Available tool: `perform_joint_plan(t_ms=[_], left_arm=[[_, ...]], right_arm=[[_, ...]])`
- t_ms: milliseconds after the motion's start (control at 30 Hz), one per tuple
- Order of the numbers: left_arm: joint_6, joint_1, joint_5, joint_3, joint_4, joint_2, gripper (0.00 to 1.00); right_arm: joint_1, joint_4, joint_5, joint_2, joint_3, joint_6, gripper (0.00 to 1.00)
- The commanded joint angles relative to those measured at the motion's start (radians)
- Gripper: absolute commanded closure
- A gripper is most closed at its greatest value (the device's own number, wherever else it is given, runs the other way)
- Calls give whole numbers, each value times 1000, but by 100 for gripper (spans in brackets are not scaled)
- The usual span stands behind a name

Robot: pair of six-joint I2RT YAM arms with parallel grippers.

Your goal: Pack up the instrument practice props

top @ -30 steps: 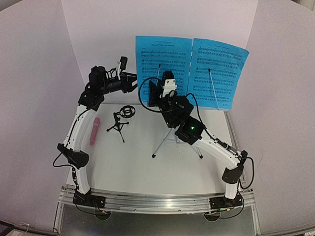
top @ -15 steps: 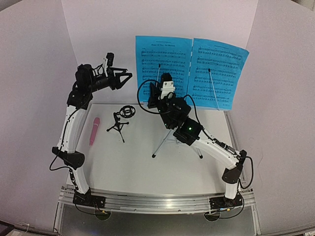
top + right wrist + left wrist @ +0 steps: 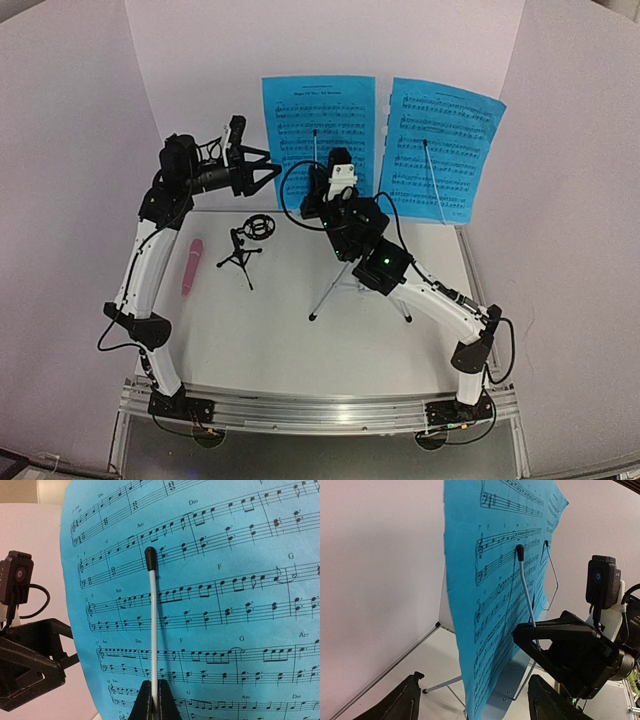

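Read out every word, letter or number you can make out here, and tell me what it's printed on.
"Dm", "Am", "G", "F": chord letters above the staves, left blue sheet-music page.
"12", "17", "22": bar numbers at stave starts, same page.
Title lines atop it and the right blue sheet-music page: too small to read.

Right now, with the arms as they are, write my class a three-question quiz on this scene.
1. True or false: the pink microphone lies flat on the table.
2. What is the right claw pinching? A) a sheet's edge B) the stand's retaining wire C) a tripod leg
3. Fill in: the left claw stands ___ beside the blue sheets.
Key: 1 true; 2 B; 3 open.
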Motion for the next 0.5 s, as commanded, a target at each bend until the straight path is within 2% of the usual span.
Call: perform_joint_plan(t_ms=[0,167,367,467], left_arm=[[7,-21,8,5,26,10,33],[-21,-28,7,16,53,29,52],[-18,-28,-8,15,30,20,97],[11,-28,-31,14,-21,0,100]], right_arm=[[-1,40,11,-36,-2,-3,100],[0,44,11,-40,-10,-3,100],[0,50,13,-46,-20,-7,100],[0,54,11,-56,-33,-7,100]])
